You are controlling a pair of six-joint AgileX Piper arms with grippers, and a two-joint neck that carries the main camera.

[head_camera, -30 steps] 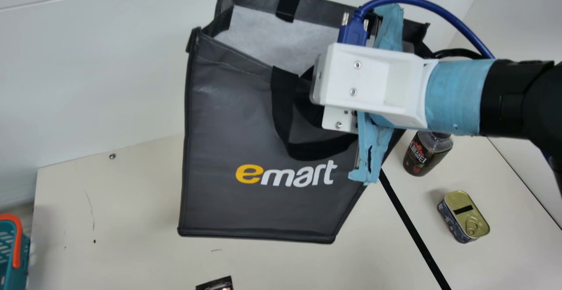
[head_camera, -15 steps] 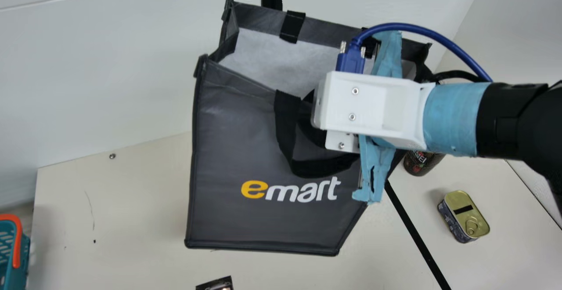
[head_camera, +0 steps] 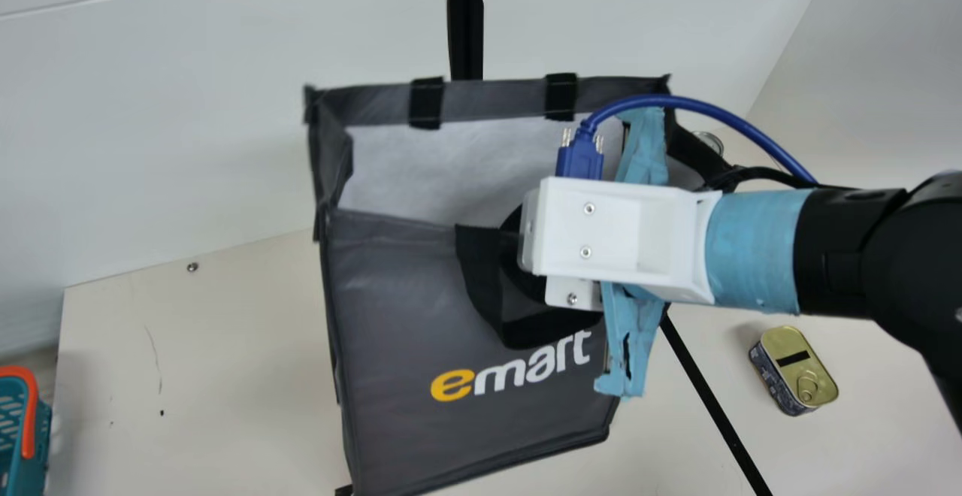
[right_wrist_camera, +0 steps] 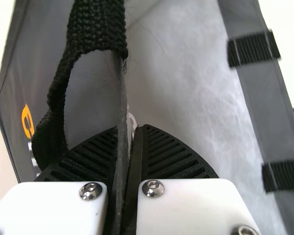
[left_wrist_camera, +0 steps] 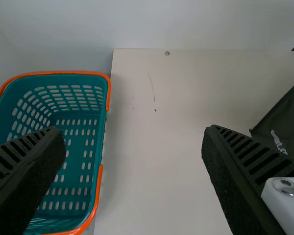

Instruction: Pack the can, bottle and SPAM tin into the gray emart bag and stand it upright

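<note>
Right gripper [head_camera: 624, 244], I had the bag [head_camera: 398, 293] clamped by its logo wall! | Left gripper [left_wrist_camera: 132, 131], mine too, stood wide apart! | Tin [head_camera: 795, 370] sat on the table [head_camera: 225, 368]!

Right end effector [head_camera: 564, 233] is pinched together — left end effector [left_wrist_camera: 132, 131] spread wide.

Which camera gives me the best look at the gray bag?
The main view: it takes in most of the bag, front and open mouth, though the right arm covers part. The right wrist view gives a close-up of its wall in the gripper; the left wrist view catches one corner.
</note>
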